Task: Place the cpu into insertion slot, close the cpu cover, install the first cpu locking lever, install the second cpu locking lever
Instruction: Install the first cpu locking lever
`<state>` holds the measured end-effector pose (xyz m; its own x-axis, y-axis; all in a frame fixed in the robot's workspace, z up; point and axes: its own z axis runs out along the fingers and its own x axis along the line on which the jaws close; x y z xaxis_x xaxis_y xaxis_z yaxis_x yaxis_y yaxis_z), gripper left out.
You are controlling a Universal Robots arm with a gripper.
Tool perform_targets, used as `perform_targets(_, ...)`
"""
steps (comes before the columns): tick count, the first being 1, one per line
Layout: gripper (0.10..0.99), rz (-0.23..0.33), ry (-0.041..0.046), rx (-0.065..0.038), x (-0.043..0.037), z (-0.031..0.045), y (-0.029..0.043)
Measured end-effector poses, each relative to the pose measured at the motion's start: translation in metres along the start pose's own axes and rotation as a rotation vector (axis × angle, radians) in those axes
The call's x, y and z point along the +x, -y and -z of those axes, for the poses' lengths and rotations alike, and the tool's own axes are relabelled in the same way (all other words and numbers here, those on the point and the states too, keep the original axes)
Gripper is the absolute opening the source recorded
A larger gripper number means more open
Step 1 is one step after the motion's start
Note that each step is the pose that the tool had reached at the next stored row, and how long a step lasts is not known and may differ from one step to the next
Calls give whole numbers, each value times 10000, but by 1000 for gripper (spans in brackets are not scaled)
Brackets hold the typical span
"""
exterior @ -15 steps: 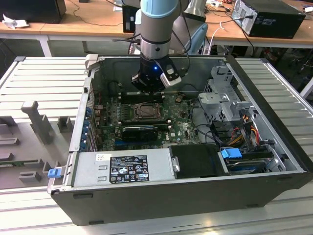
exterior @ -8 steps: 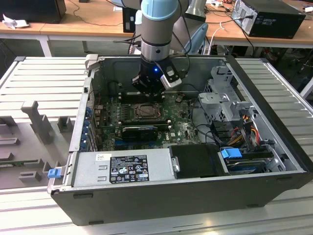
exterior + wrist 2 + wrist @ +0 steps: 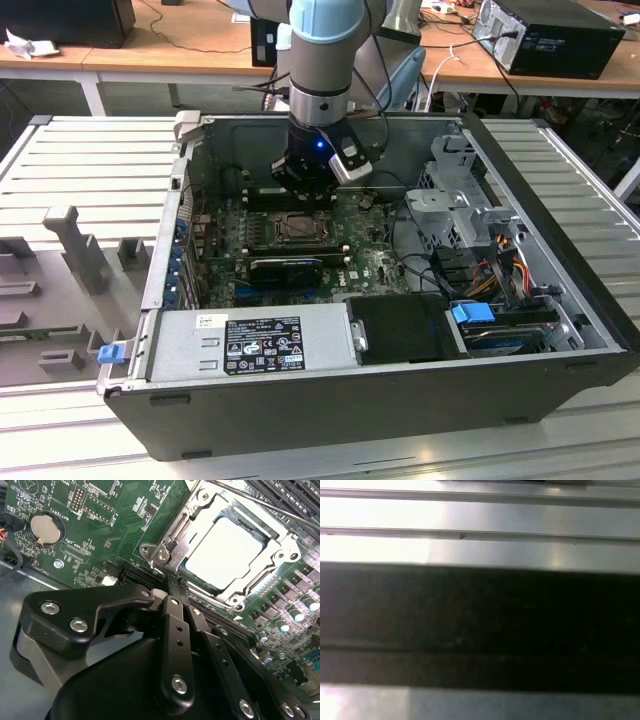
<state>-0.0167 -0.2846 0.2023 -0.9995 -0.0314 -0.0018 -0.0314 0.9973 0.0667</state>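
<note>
Chip seated, cover down; gripper at socket edge.
Computer case [image 3: 560,330] fills the exterior view; in the second wrist view, centre, the gripper [image 3: 172,587] has fingers together, empty, touching the cover [image 3: 172,545] corner, chip [image 3: 227,550] just beyond at upper right.

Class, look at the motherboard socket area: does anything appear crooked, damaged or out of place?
Nothing stands out. The cpu lies flat and square in the insertion slot, with the cpu cover down around it. The gripper sits at the socket's corner.
</note>
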Motion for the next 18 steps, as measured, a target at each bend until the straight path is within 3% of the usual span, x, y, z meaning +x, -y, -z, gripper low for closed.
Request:
perform_targets(5, 106, -2, 2, -45, -4, -11, 1)
perform_targets(9, 106, -1, 0, -42, -4, 180, -11)
perform_targets(10, 106, 2, -1, -43, -9, 192, -12)
perform_targets(18, 106, -1, -2, -41, -7, 196, 47)
